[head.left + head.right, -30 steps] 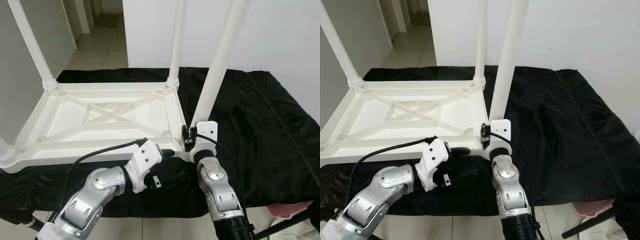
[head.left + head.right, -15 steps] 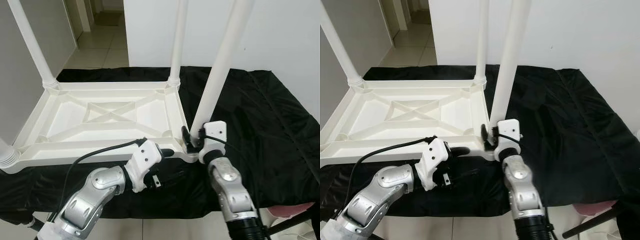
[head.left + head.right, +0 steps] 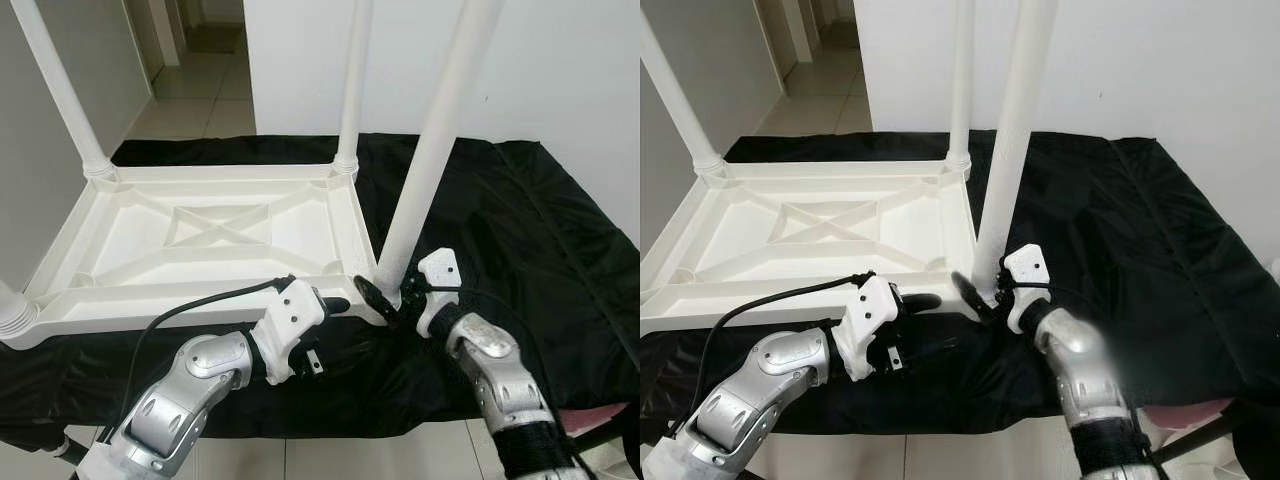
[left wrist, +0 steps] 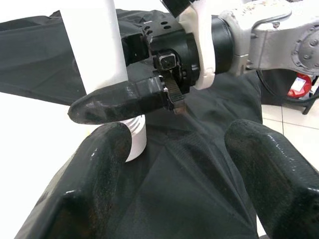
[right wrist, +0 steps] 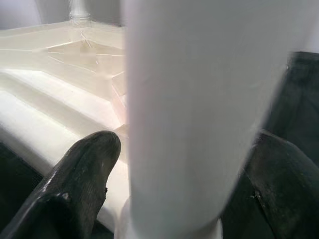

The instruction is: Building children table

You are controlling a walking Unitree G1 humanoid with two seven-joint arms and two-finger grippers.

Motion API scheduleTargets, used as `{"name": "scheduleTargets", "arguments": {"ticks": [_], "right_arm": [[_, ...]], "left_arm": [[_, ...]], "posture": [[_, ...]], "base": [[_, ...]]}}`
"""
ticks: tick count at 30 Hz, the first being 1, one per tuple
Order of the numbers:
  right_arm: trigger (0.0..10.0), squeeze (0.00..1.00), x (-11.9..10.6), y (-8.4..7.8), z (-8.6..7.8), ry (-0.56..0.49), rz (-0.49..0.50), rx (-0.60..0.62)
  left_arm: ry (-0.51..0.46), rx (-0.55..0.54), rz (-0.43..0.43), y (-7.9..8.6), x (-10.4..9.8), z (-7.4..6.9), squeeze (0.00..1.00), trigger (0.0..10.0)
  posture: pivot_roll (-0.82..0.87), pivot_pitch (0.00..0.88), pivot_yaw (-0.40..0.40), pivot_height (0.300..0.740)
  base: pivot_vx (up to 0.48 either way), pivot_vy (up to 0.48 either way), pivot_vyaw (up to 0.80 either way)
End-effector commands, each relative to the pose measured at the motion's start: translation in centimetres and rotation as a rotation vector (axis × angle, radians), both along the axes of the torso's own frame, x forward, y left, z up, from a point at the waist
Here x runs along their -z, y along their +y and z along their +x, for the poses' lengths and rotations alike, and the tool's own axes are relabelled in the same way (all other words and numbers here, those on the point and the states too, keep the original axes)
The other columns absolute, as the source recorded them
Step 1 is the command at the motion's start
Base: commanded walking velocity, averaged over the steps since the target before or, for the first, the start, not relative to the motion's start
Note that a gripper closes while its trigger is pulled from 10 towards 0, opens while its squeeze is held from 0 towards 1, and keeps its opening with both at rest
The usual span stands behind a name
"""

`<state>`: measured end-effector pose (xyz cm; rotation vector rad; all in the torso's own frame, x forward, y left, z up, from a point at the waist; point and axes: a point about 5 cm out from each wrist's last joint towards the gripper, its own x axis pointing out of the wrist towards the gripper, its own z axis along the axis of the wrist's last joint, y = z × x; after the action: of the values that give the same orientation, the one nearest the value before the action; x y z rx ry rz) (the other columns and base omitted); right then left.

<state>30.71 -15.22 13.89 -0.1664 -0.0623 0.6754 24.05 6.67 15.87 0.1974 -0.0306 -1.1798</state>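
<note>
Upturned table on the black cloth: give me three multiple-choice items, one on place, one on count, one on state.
1. Where is the right end effector?
A. at the base of the near-right leg
B. at the far-left leg
C. resting on the floor

2. How many legs stand on the table?
A. two
B. three
C. four

3. The left end effector is:
A. shut on a leg
B. open above the black cloth
C. holding a screwdriver

Answers: 1 A, its fingers flank that leg; 2 C, one leg per corner; 3 B, nothing between its fingers.
</note>
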Motion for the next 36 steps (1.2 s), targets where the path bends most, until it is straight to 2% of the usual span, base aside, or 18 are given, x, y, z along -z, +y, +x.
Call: {"name": "scheduleTargets", "arguments": {"ticks": [1, 6, 7, 8, 10, 11, 12, 13, 21, 22, 23, 24, 31, 34, 36], "right_arm": [[10.0, 0.00, 0.0, -0.3, 0.5, 0.010, -0.025, -0.045], [10.0, 0.00, 0.6, -0.8, 1.4, 0.035, -0.087, -0.087], [6.9, 0.00, 0.7, -0.8, 1.7, 0.040, -0.103, -0.107], [4.7, 0.00, 0.6, -0.6, 1.9, 0.040, -0.116, -0.119], [4.7, 0.00, 0.6, -0.6, 2.1, 0.040, -0.123, -0.134], [0.5, 0.00, 0.6, -0.5, 2.4, 0.039, -0.131, -0.141], [0.5, 0.00, 0.6, -0.5, 2.6, 0.038, -0.134, -0.145], [0.0, 0.00, 0.7, -0.5, 2.6, 0.042, -0.135, -0.155], [0.0, 0.00, 1.2, -0.4, 2.4, 0.062, -0.126, -0.188], [3.5, 0.00, 1.4, -0.5, 2.3, 0.072, -0.112, -0.183], [3.5, 0.00, 1.6, -0.5, 2.2, 0.080, -0.100, -0.180], [10.0, 0.00, 1.7, -0.5, 2.0, 0.086, -0.085, -0.174], [10.0, 0.00, 1.8, -0.3, 1.7, 0.075, -0.051, -0.129], [10.0, 0.00, 1.8, 0.4, 1.5, 0.065, 0.006, -0.010], [10.0, 0.00, 1.8, 0.5, 1.5, 0.065, 0.017, 0.021]], "left_arm": [[-0.010, 0.026, 0.013, -0.2, 0.0, 0.1, 0.00, 10.0], [-0.012, 0.025, 0.015, -0.2, 0.1, 0.1, 0.00, 10.0], [-0.014, 0.024, 0.015, -0.3, 0.1, 0.2, 0.00, 10.0], [-0.015, 0.024, 0.015, -0.3, 0.0, 0.2, 0.00, 10.0], [-0.016, 0.023, 0.015, -0.3, 0.0, 0.2, 0.00, 10.0], [-0.018, 0.023, 0.015, -0.3, 0.0, 0.3, 0.00, 10.0], [-0.019, 0.024, 0.015, -0.3, 0.0, 0.3, 0.00, 10.0], [-0.021, 0.024, 0.016, -0.3, 0.0, 0.3, 0.00, 10.0], [-0.018, 0.023, 0.016, -0.3, 0.0, 0.2, 0.00, 10.0], [-0.017, 0.023, 0.016, -0.3, 0.1, 0.1, 0.00, 10.0], [-0.016, 0.023, 0.016, -0.3, 0.1, 0.1, 0.00, 10.0], [-0.014, 0.023, 0.016, -0.3, 0.2, 0.0, 0.00, 10.0], [-0.011, 0.024, 0.017, -0.2, 0.3, -0.1, 0.00, 10.0], [-0.005, 0.028, 0.018, -0.2, 0.4, -0.2, 0.00, 10.0], [-0.004, 0.030, 0.019, -0.2, 0.4, -0.2, 0.00, 10.0]], "posture": [[-0.05, 0.013, 0.029, 0.740], [-0.05, 0.005, 0.024, 0.740], [-0.04, 0.000, 0.023, 0.740], [-0.04, 0.000, 0.023, 0.740], [-0.04, 0.000, 0.023, 0.740], [-0.04, 0.000, 0.021, 0.740], [-0.04, 0.000, 0.019, 0.740], [-0.03, 0.000, 0.016, 0.740], [-0.03, 0.000, 0.012, 0.740], [-0.03, 0.000, 0.009, 0.740], [-0.03, 0.000, 0.009, 0.740], [-0.03, 0.000, 0.009, 0.740], [-0.03, 0.000, 0.013, 0.740], [-0.04, 0.000, 0.018, 0.740], [-0.04, 0.000, 0.018, 0.740]], "base": [[0.000, 0.000, 0.00], [0.000, 0.000, 0.00], [0.000, 0.000, 0.00], [0.000, 0.000, 0.00], [0.000, 0.000, 0.00], [0.000, 0.000, 0.00], [0.000, 0.000, 0.00], [0.000, 0.000, 0.00], [0.000, 0.000, 0.00], [0.000, 0.000, 0.00], [0.000, 0.000, 0.00], [0.000, 0.000, 0.00], [0.000, 0.000, 0.00], [0.000, 0.000, 0.00], [0.000, 0.000, 0.00]]}}
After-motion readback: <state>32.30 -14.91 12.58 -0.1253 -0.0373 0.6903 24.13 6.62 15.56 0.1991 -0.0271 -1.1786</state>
